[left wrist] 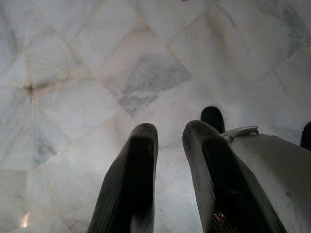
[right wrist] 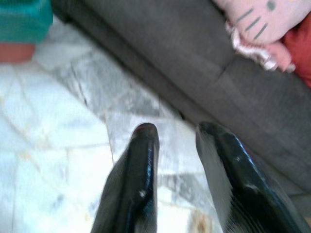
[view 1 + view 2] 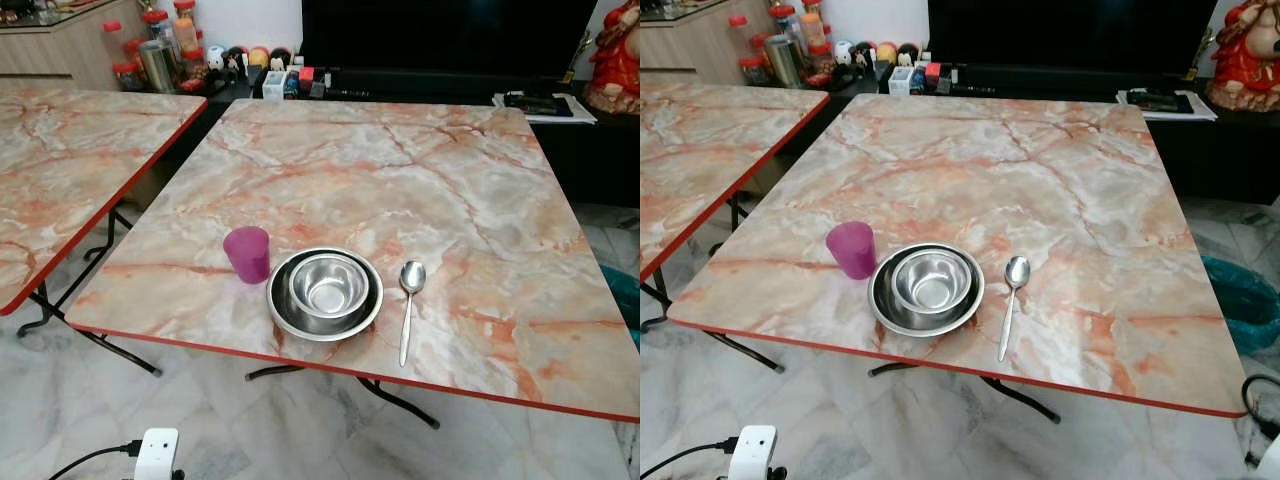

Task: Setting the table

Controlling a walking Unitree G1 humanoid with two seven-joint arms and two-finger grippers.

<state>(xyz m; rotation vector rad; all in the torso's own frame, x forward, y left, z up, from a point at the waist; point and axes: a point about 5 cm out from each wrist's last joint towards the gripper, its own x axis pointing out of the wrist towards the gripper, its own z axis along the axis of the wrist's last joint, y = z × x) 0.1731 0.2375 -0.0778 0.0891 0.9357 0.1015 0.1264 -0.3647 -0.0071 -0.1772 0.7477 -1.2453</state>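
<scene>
Left wrist view: left claw point(image 1: 170, 131) over floor point(image 1: 97, 73), table point(image 3: 450, 180) elsewhere.

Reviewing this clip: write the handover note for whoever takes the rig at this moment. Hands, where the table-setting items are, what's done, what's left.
Left hand: open, holding nothing, hanging over the marble floor.
Right hand: open, holding nothing, over the floor beside a dark sofa.
On the marble-pattern table, near its front edge: purple cup, then steel bowl sitting inside the steel plate, then spoon lying to their right, bowl end away from the robot.
Done: one place setting looks laid out.
Left: probably nothing for this setting; check whether more settings are wanted.
</scene>
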